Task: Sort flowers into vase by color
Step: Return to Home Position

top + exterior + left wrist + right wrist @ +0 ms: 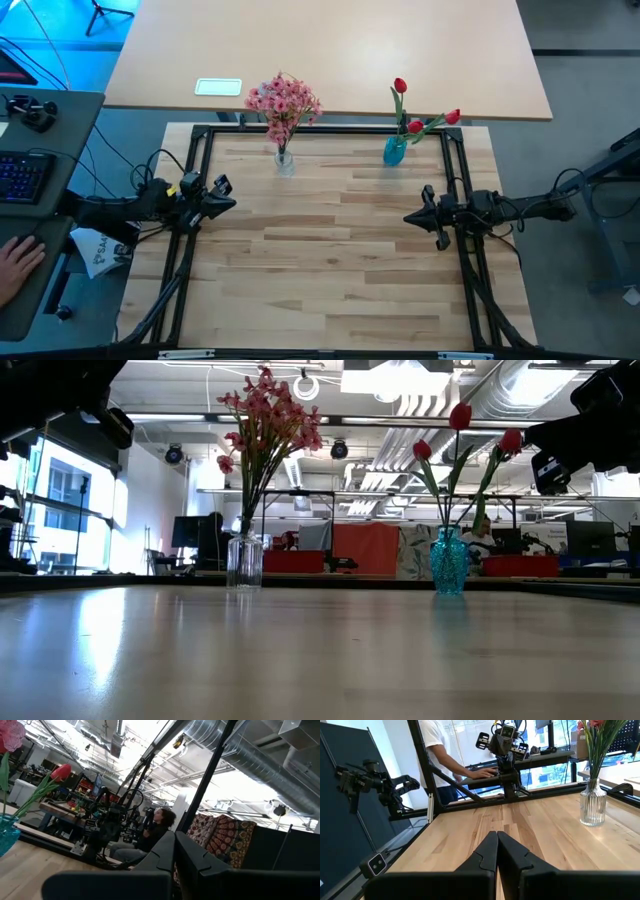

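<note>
We see the pink flowers in the clear vase and the red tulips in the blue vase, both at the table's far edge. The left gripper and right gripper hover at opposite sides, both clenched and empty.

Around my workspace: furniture and desk gear.
I see a light wooden table inside a black frame, a tan desk beyond carrying a white card, a keyboard alongside, and a white-shirted person standing there.
</note>
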